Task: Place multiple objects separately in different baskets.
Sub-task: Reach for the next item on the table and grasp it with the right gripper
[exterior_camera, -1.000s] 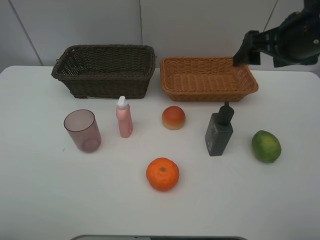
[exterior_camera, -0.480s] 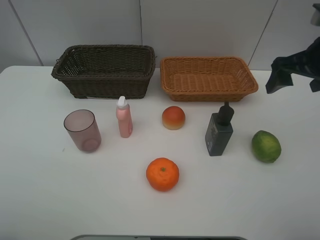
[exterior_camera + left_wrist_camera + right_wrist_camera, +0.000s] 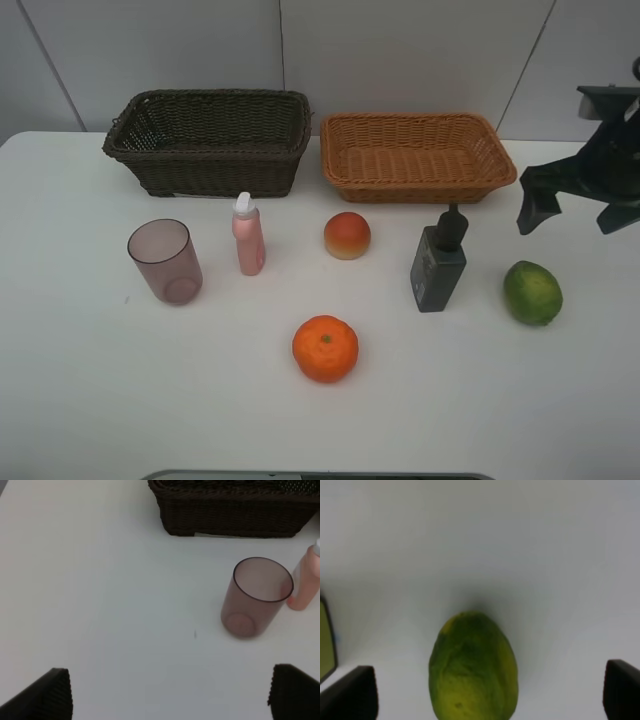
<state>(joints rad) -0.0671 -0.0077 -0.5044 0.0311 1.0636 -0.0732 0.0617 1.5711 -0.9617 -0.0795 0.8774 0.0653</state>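
Note:
On the white table stand a mauve cup, a pink bottle, a peach-like fruit, a dark green pump bottle, a tangerine and a lime. Behind them sit the dark brown basket and the orange-tan basket, both with nothing in them. My right gripper hangs open just above and behind the lime, which lies below its spread fingertips. The left gripper is open over bare table, short of the cup and pink bottle.
The dark basket's wall stands beyond the cup in the left wrist view. The table runs on to the right past the lime, and a grey wall rises behind the baskets.
The right gripper has swung from over the orange-tan basket's far right corner out to the right and down, ending above the lime. Nothing on the table has moved.

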